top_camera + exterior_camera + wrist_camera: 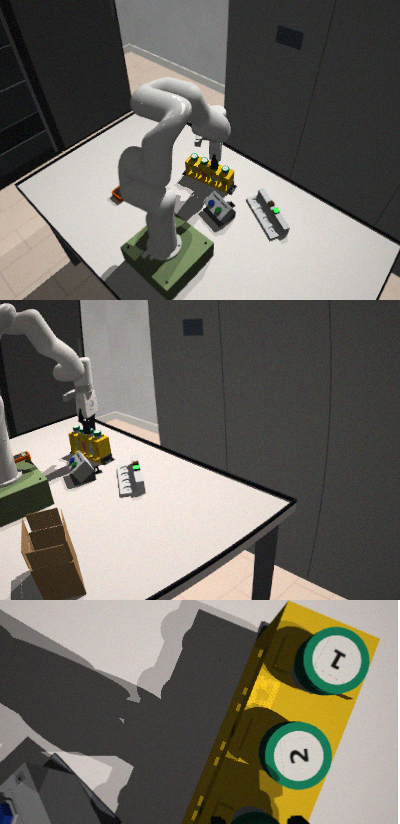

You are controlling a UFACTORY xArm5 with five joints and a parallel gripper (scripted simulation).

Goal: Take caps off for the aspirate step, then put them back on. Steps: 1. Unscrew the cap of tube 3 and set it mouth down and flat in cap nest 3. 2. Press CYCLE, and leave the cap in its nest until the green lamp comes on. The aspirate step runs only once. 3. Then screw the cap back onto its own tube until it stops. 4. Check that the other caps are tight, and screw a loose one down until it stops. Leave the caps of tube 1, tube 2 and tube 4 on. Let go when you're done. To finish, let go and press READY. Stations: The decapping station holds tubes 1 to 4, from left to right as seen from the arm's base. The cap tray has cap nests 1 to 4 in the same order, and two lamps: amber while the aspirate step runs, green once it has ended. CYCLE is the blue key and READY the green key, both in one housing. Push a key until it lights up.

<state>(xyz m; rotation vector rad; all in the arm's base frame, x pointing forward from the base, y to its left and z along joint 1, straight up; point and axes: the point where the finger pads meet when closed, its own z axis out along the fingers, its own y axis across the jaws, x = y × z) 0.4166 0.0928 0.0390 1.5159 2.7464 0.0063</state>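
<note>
A white table [325, 260] with a black edge stands in a room of tall dark grey cabinets [260, 400] and a tan tiled floor [20, 250]. Near the middle of the top view sits the yellow decapping station [209, 173], its tubes topped by green-rimmed white caps; the wrist view shows cap 1 [336, 659] at upper right and cap 2 [298, 755] below it, both seated. The claw [214, 163] comes down on the third position and is closed on the cap of tube 3 [254, 818], only a green sliver at the bottom edge of the wrist view, cut off by the frame. Below the station lies the key housing [218, 210], and right of it the grey cap tray [267, 214] with its green lamp [276, 210] lit. Its nests are too small to make out.
</note>
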